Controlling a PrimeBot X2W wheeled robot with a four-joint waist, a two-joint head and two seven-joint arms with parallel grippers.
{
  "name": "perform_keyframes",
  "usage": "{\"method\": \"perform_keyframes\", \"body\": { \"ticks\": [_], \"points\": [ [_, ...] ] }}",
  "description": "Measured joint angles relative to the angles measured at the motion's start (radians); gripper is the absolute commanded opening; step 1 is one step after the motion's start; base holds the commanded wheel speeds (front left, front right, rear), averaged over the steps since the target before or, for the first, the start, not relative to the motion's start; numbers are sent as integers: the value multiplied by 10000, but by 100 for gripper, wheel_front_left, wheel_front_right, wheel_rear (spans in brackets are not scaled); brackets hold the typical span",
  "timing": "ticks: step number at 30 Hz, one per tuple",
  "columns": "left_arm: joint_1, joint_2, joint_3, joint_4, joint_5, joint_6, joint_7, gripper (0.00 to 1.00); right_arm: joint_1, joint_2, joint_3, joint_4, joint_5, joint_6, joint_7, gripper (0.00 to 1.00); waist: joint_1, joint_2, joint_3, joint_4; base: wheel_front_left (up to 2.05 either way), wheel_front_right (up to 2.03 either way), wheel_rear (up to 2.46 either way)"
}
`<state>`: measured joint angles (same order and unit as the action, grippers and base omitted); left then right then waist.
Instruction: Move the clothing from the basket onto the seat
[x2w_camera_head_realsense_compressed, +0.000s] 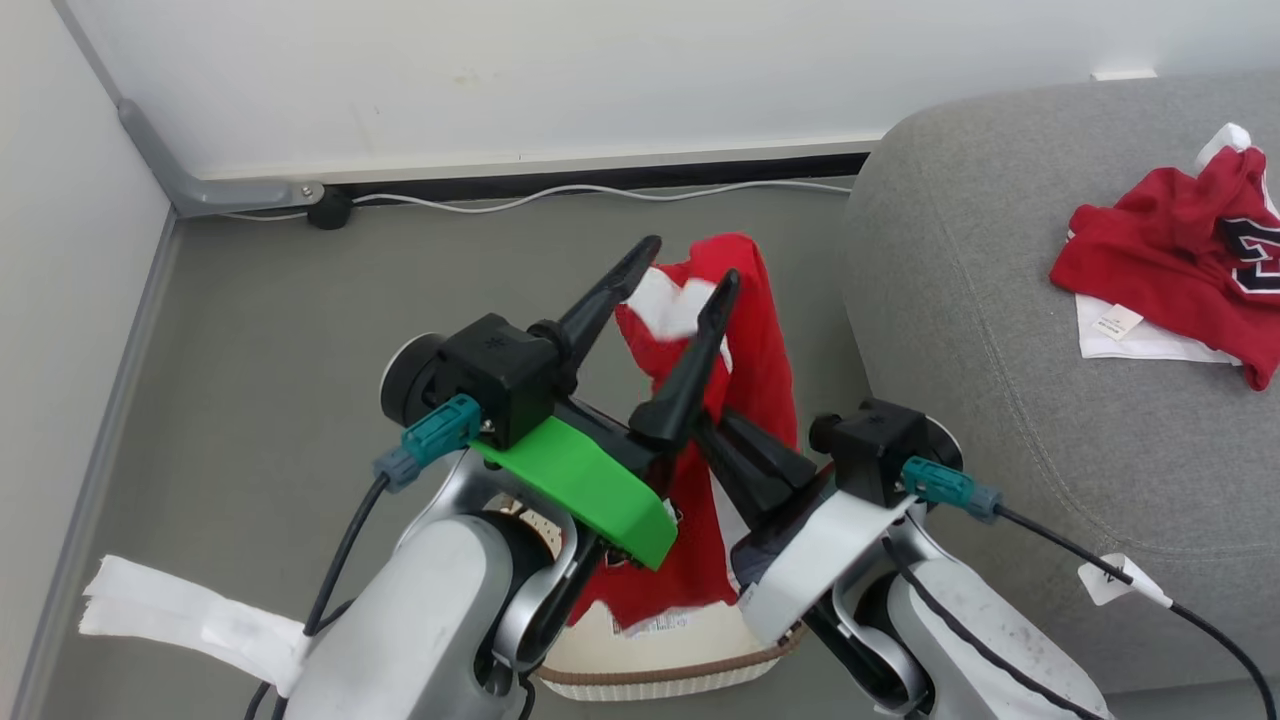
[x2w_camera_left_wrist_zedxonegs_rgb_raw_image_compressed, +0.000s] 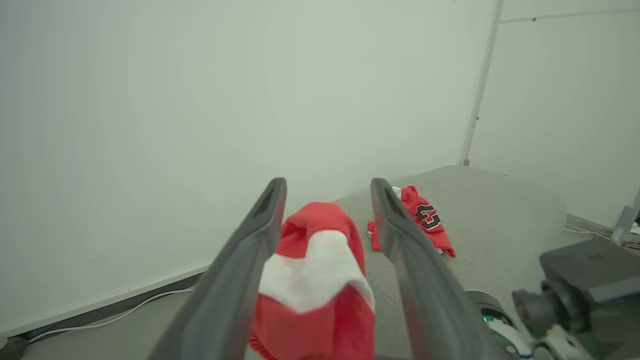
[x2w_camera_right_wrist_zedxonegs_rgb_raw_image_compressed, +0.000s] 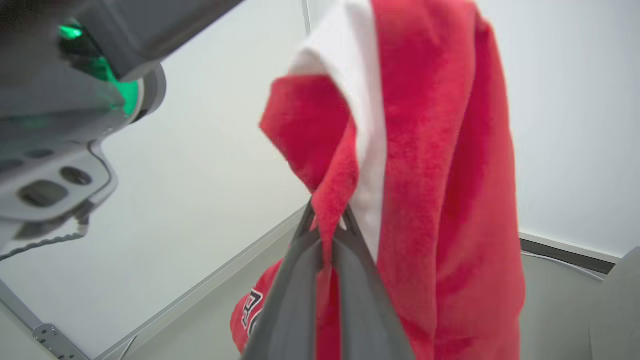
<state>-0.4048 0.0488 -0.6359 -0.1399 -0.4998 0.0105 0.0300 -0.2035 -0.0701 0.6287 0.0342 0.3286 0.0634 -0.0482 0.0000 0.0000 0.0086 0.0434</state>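
Grey smooth floor (x2w_camera_head_realsense_compressed: 250, 400) meets a white wall (x2w_camera_head_realsense_compressed: 500, 70) at twelve o'clock, with a thin white cable (x2w_camera_head_realsense_compressed: 560, 192) along its foot. At centre, a soft red garment with white trim (x2w_camera_head_realsense_compressed: 765, 340) hangs lifted, its lower end reaching into the cream perforated plastic basket with brown rim (x2w_camera_head_realsense_compressed: 660, 675) at six o'clock. The left gripper (x2w_camera_head_realsense_compressed: 690, 262) is released, fingers spread either side of the cloth. The right gripper (x2w_camera_right_wrist_zedxonegs_rgb_raw_image_compressed: 327, 220) is clenched on a red fold. At three o'clock, the large grey fabric seat (x2w_camera_head_realsense_compressed: 960, 300) carries a crumpled red jersey with dark numerals (x2w_camera_head_realsense_compressed: 1150, 255).
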Motion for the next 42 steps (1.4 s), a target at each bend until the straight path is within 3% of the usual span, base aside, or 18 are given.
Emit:
{"method": "perform_keyframes", "body": {
  "ticks": [13, 23, 42],
  "points": [
    [190, 199, -157, -146, 82, 75, 92, 100, -396, -12, -570, 439, 159, -27, -316, 0, 0, 0, 43, -10, 0, 0, 0],
    [596, 581, -690, -368, 286, -59, 322, 100, -604, -581, -1266, 610, 157, -221, -447, 0, 0, 0, 229, -118, 0, 0, 0],
    [1293, 1360, -1133, -890, 754, -190, 585, 100, -988, -1166, -2274, 508, 207, -489, -673, 0, 0, 0, 621, -1123, 0, 0, 0]
  ]
}}
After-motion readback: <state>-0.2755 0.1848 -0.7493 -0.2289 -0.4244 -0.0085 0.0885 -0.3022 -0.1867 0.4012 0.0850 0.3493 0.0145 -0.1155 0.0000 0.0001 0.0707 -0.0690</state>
